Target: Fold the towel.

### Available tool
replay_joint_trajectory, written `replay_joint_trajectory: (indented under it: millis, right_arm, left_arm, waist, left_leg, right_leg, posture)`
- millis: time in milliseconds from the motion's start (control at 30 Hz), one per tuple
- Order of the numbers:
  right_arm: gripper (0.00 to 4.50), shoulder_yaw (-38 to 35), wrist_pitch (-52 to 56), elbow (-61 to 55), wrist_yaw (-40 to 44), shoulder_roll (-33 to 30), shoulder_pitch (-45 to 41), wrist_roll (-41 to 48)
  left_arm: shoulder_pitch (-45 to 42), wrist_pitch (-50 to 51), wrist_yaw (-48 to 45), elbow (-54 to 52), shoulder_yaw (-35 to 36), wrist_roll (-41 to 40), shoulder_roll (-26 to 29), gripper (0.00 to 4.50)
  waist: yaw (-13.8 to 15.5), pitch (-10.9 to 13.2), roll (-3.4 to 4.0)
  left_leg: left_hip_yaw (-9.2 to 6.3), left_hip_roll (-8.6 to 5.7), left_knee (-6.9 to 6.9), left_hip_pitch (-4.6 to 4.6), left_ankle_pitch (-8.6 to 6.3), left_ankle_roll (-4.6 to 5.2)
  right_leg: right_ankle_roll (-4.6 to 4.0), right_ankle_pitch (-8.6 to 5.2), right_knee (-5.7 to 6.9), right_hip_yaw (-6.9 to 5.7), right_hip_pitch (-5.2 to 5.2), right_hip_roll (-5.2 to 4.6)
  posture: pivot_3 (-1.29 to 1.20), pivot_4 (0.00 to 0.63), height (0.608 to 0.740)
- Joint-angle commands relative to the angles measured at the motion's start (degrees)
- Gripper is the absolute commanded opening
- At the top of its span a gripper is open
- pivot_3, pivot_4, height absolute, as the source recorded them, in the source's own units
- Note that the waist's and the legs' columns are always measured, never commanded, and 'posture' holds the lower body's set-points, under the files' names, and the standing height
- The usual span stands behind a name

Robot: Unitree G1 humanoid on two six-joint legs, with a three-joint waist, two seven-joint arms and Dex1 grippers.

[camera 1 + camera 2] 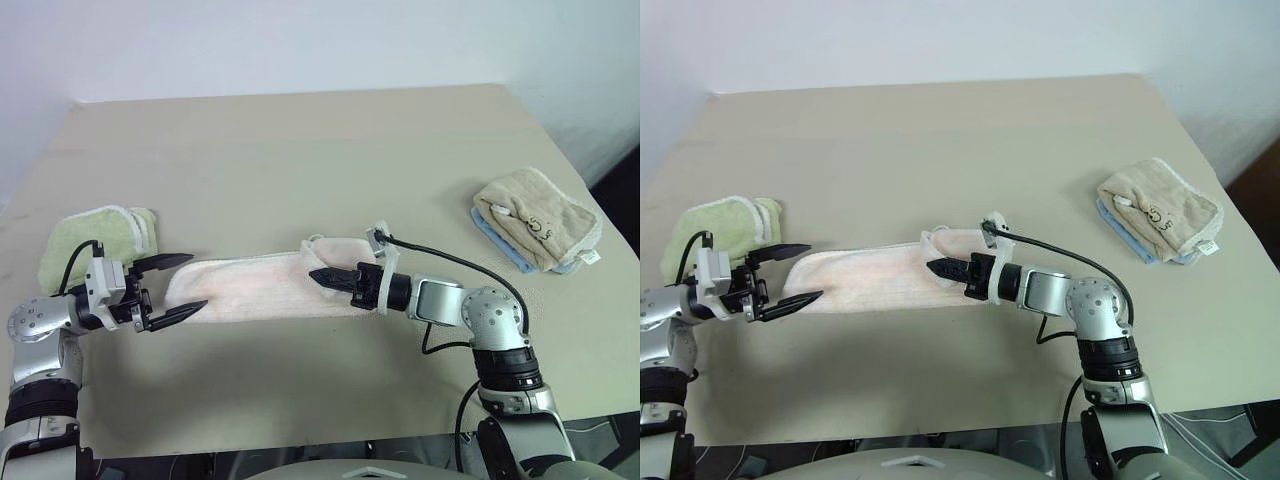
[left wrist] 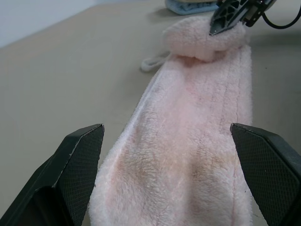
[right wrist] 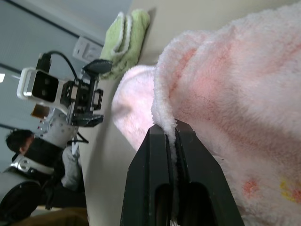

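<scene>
The pale pink towel point(image 1: 255, 287) lies as a long narrow strip across the near middle of the table point(image 1: 300, 150). My right gripper point(image 1: 316, 276) is shut on the towel's right end, pinching its edge point(image 3: 164, 120) and holding it folded back over the strip, a little above the cloth. My left gripper point(image 1: 197, 281) is open at the strip's left end, level with it, one finger point(image 2: 80, 155) on each side of the cloth point(image 2: 188, 141). The towel's white loop point(image 2: 153, 61) lies beside the strip on the table.
A folded light green towel point(image 1: 95, 235) lies just behind my left gripper. At the right side a folded beige towel point(image 1: 535, 215) rests on a blue cloth point(image 1: 497, 240). The table's front edge runs close below both arms.
</scene>
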Motion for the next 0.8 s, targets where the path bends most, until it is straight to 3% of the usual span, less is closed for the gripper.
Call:
replay_joint_trajectory:
  millis: [33, 400, 433, 567, 800]
  right_arm:
    - [0.03, 0.8, 1.2, -2.7, 2.2, -1.1, -0.9, -1.0]
    - [0.03, 2.5, 0.4, -3.1, 4.4, -0.1, -1.3, -7.0]
    - [0.52, 2.6, 0.3, -3.1, 4.4, -0.1, -1.4, -7.7]
    - [1.68, 1.5, 0.9, -4.4, 4.8, 0.1, -2.0, -7.4]
    - [4.11, -5.5, 5.7, -9.1, 3.2, -0.8, -5.0, 2.0]
  left_arm:
    - [-0.7, -0.6, 0.1, -1.0, -0.1, 0.1, 0.6, 4.5]
    - [-0.9, -1.0, 0.3, -1.2, -0.8, 0.3, 0.1, 4.5]
    - [-1.0, -1.1, 0.4, -1.1, -0.9, 0.3, 0.1, 4.5]
    - [-1.5, -1.3, 0.4, -0.7, -1.2, 0.4, 0.1, 4.5]
    - [-2.9, -2.1, 0.2, 0.9, -1.6, 0.9, -0.3, 4.5]
  waist:
    - [0.0, 0.0, 0.0]
    - [0.0, 0.0, 0.0]
    - [0.0, 0.0, 0.0]
    - [0.0, 0.0, 0.0]
    - [0.0, 0.0, -0.01]
  left_leg:
    - [0.0, 0.0, 0.0, 0.0, 0.0, 0.0]
    - [-0.01, 0.0, 0.0, 0.0, 0.0, 0.0]
    - [0.0, 0.0, 0.0, 0.0, 0.0, 0.0]
    - [0.0, 0.0, 0.0, 0.0, 0.0, 0.0]
    - [0.0, 0.0, 0.01, 0.0, 0.0, 0.0]
  right_leg:
    - [0.0, 0.0, 0.0, -0.01, 0.0, 0.0]
    - [0.0, 0.0, 0.0, -0.02, 0.0, 0.0]
    - [0.0, 0.0, 0.0, -0.02, 0.0, 0.0]
    - [0.0, 0.0, 0.0, -0.02, 0.0, 0.0]
    - [0.01, 0.01, 0.01, -0.03, 0.0, 0.0]
  posture:
    - [0.0, 0.15, 0.728]
    - [0.0, 0.15, 0.728]
    - [0.0, 0.15, 0.728]
    - [0.0, 0.15, 0.728]
    - [0.0, 0.15, 0.728]
